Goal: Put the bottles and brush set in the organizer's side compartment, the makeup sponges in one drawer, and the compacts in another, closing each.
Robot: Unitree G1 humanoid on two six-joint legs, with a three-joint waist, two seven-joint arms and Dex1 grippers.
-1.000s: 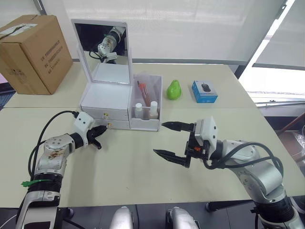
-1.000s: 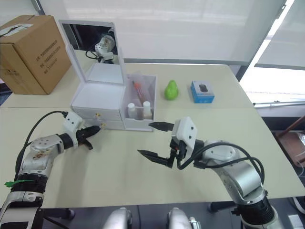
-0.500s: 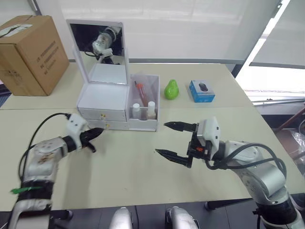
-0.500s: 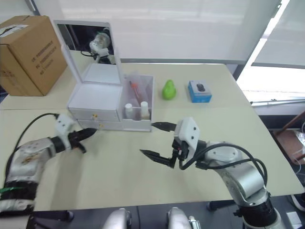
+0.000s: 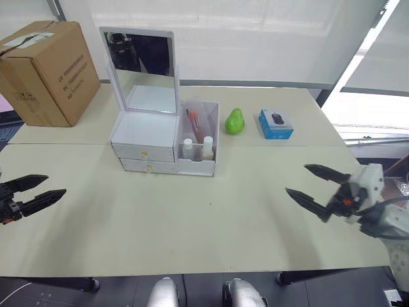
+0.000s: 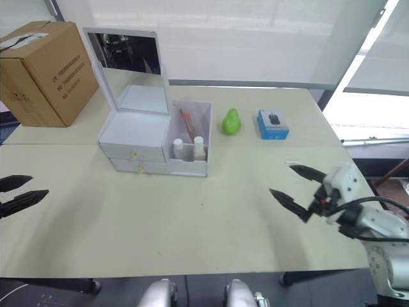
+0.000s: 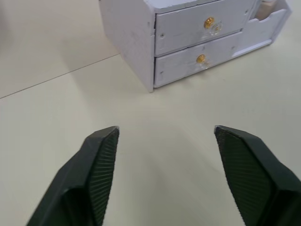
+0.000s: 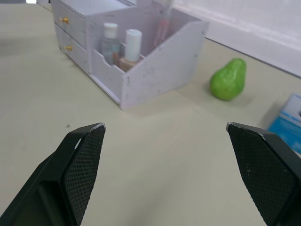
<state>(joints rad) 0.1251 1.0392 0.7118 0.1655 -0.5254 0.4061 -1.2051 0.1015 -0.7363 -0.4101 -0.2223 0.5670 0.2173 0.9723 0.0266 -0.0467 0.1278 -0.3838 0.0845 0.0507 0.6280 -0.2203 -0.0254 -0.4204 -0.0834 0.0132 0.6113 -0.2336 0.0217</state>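
Left end effector (image 5: 32, 191): we see its two black fingers spread apart, holding nothing, low over the near left edge of the pale beige worktop (image 5: 192, 224), well apart from the organizer.
Right end effector (image 5: 314, 185): fingers spread wide and empty, over the near right part of the worktop, also well apart from the organizer.
White speckled organizer box (image 5: 147, 135): stands mid-worktop, left of centre; we see both of its gold-knobbed drawers (image 7: 202, 28) pushed in flush, one above the other.
Side compartment (image 8: 155, 66): on the organizer's right side, open at the top; two small white-capped bottles (image 8: 121, 44) stand upright in its front section, and a slim clear tube with red content (image 5: 193, 123) leans behind them.
Hinged mirror lid (image 5: 142, 56): raised upright above the organizer.
Green pear-shaped object (image 5: 234, 121): on the worktop just right of the side compartment.
Blue box printed with a computer mouse (image 5: 275, 123): further right, near the pear.
Brown cardboard carton (image 5: 43, 70): at the far left corner.
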